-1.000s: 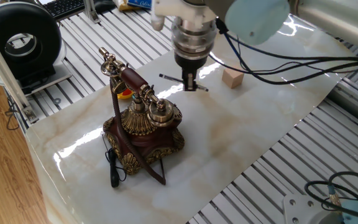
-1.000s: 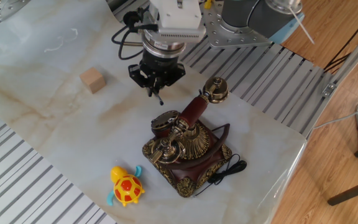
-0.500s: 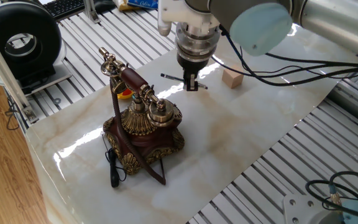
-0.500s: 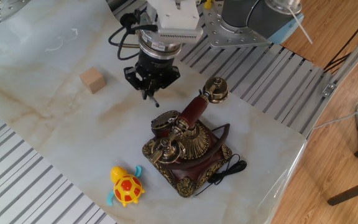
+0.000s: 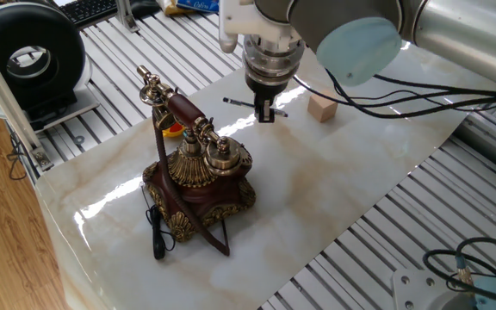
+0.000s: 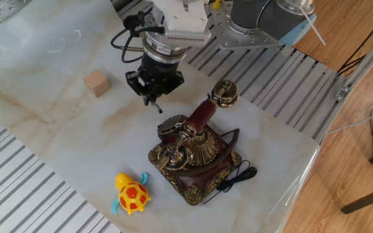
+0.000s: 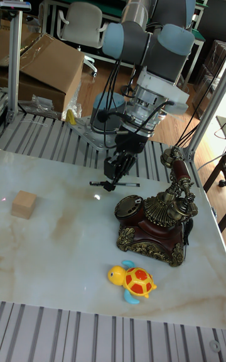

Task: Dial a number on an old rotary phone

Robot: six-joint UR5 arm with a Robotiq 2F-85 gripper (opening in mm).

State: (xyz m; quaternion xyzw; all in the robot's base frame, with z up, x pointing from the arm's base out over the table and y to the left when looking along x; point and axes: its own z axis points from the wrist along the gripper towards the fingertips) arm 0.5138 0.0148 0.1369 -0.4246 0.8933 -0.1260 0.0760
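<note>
The old rotary phone (image 5: pixel 201 176) (image 6: pixel 190 152) (image 7: pixel 154 224) stands on the marble sheet, dark red wood with brass trim. Its handset rests in the cradle and its black cord trails off the base. The dial (image 6: pixel 169 126) faces up on the side toward the arm. My gripper (image 5: pixel 266 114) (image 6: pixel 153 100) (image 7: pixel 113 183) hangs above the sheet, a short way from the dial side of the phone and not touching it. Its fingers are shut on a thin black rod (image 5: pixel 244 104) (image 7: pixel 129 183) that lies level and sticks out on both sides.
A small wooden cube (image 5: pixel 321 108) (image 6: pixel 96 84) (image 7: pixel 24 203) lies on the sheet beyond the gripper. A yellow toy turtle (image 6: pixel 131 194) (image 7: pixel 135 280) sits beside the phone. Slatted metal table (image 6: pixel 37 188) surrounds the sheet. The arm's cables (image 5: pixel 420 90) hang over the far side.
The gripper, with the rod in it, has drifted a little away from the phone's dial and toward the cube's side. The phone has stayed put.
</note>
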